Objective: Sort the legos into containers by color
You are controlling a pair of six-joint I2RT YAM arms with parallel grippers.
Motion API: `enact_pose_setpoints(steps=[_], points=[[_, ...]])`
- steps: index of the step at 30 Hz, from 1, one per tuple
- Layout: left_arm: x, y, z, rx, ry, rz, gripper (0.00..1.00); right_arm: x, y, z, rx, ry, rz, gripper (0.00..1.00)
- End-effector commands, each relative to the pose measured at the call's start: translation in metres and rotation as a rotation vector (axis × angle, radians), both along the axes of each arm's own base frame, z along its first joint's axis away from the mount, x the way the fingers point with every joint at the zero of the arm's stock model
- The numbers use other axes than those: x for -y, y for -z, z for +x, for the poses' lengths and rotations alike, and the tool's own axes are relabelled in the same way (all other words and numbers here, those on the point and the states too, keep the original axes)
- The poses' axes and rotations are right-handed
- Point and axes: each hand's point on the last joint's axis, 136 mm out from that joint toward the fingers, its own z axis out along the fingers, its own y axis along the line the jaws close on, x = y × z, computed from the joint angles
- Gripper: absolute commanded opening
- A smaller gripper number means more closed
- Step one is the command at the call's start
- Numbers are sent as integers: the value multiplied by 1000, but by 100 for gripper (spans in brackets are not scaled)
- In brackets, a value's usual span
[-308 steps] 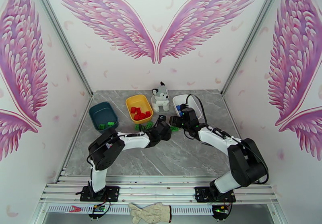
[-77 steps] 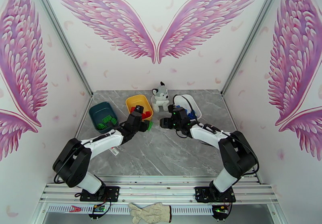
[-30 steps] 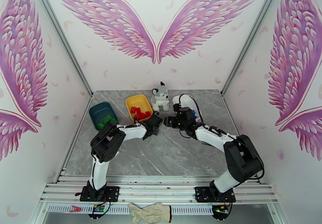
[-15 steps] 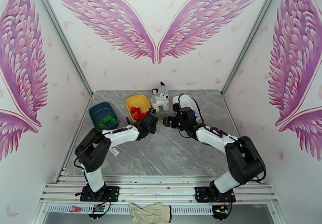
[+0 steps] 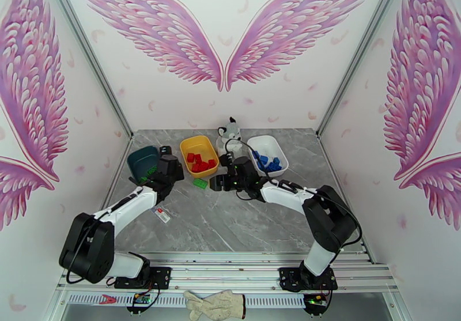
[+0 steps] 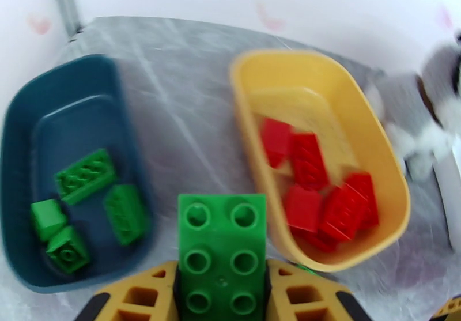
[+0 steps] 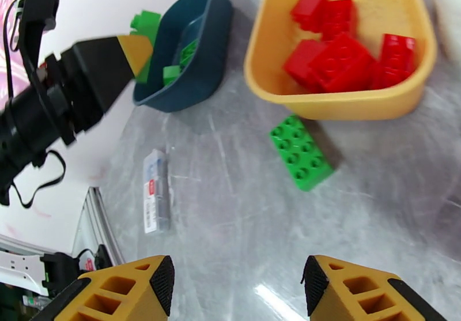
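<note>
**Colour sorting of bricks, near completion.**

On the grey marbled surface [image 5: 242, 224] three tubs stand in a row. The dark teal tub [image 6: 75, 120] holds four green bricks [image 6: 86, 175], the yellow tub [image 5: 199, 145] holds the red bricks [image 5: 199, 163], and the white tub [image 5: 266, 143] holds the blue bricks [image 5: 268, 162]. The left gripper [image 6: 222, 293] is clamped on a green six-stud brick [image 6: 222, 241] at the teal tub's edge, not yet released. The right gripper [image 7: 233, 284] hangs with jaws apart and empty above a loose green brick [image 7: 301, 152], which lies on the surface just beside the yellow tub. By this judgement two green bricks are left to deposit, and red and blue look sorted. A small white-and-red tag [image 7: 155, 189] lies flat, its print too small to read, and no brand is legible on any brick.
</note>
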Motion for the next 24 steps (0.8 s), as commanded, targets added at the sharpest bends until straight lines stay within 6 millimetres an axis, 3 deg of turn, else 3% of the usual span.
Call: enact_pose_setpoints(steps=[1,8,11,13,15,19,24], points=[[-34,-12,-2,51,-97,-46,30,-15,-2,-2,4,-29,-5,66],[-98,4,0,32,-242,-90,35,-20,1,-4,15,-27,-39,66],[-108,8,1,22,-262,-104,51,-18,2,-2,22,-16,-54,67],[-106,8,0,23,-251,-108,65,-15,3,0,29,-5,-71,67],[-101,5,-2,33,-237,-114,73,-13,4,1,37,6,-85,69],[-82,-1,-7,49,-188,-102,79,-6,5,5,57,30,-120,72],[-39,-2,-14,50,-88,-75,85,5,6,10,89,74,-177,76]])
